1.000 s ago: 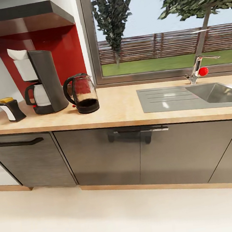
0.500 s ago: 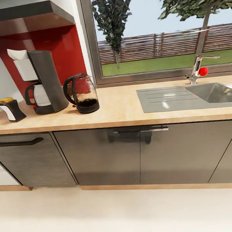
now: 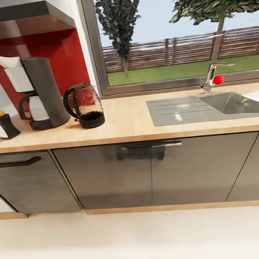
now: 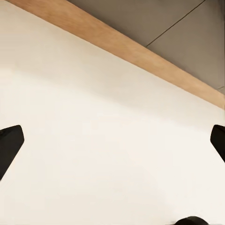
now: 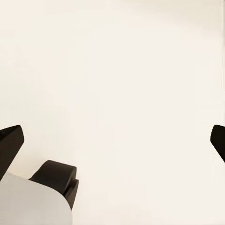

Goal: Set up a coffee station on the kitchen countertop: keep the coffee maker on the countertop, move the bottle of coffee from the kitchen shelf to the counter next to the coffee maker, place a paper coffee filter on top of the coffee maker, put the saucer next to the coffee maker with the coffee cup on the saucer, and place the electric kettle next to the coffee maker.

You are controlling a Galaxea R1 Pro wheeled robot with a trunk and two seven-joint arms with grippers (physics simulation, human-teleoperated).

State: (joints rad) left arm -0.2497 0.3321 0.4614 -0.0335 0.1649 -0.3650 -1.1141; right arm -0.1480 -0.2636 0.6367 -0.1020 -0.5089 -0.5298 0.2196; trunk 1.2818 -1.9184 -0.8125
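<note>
On the light-wood countertop [image 3: 133, 125] the black coffee maker [image 3: 39, 94] stands at the left with a white paper coffee filter [image 3: 9, 62] on its top. The glass electric kettle [image 3: 83, 107] sits just right of it. The bottle of coffee [image 3: 1, 124], yellow-capped, stands to its left near the picture's edge. The saucer and the coffee cup are out of view. My left gripper [image 4: 112, 145] is open over the pale floor near the cabinet plinth. My right gripper [image 5: 112, 143] is open over the floor too, holding nothing.
A steel sink [image 3: 224, 106] with a red-knobbed tap [image 3: 212, 78] takes up the counter's right part under the window. Grey cabinet fronts [image 3: 152, 175] with dark handles run below. A dark hood [image 3: 21, 19] hangs above the coffee maker. Pale floor [image 3: 141, 246] lies in front.
The whole head view has shifted: everything sits further left in the picture now, so the camera has moved. The things on the counter keep their places relative to each other.
</note>
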